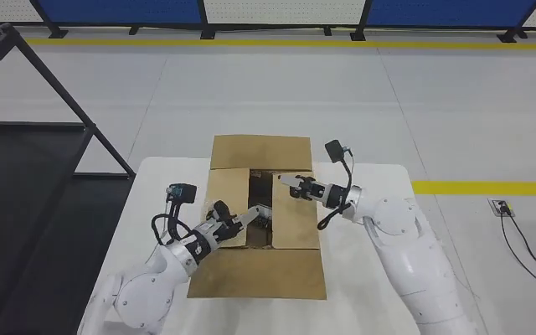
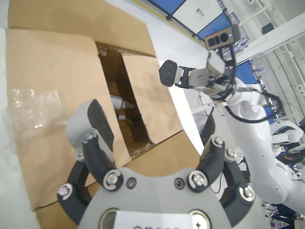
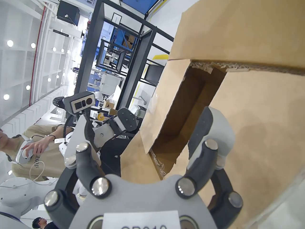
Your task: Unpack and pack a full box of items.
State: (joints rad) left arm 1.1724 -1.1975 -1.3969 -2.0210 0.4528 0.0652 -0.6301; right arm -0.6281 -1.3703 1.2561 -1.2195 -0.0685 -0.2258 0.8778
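Above the box, left gripper and right gripper gape empty. The stiff, light flaps should lift by their edges; perhaps small tubes lie inside.

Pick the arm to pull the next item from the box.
Left, likely: the left arm has its open jaws at the gap between the cardboard box flaps, facing the grey item inside. The right arm holds its open jaws over the right flap, beside the gap.
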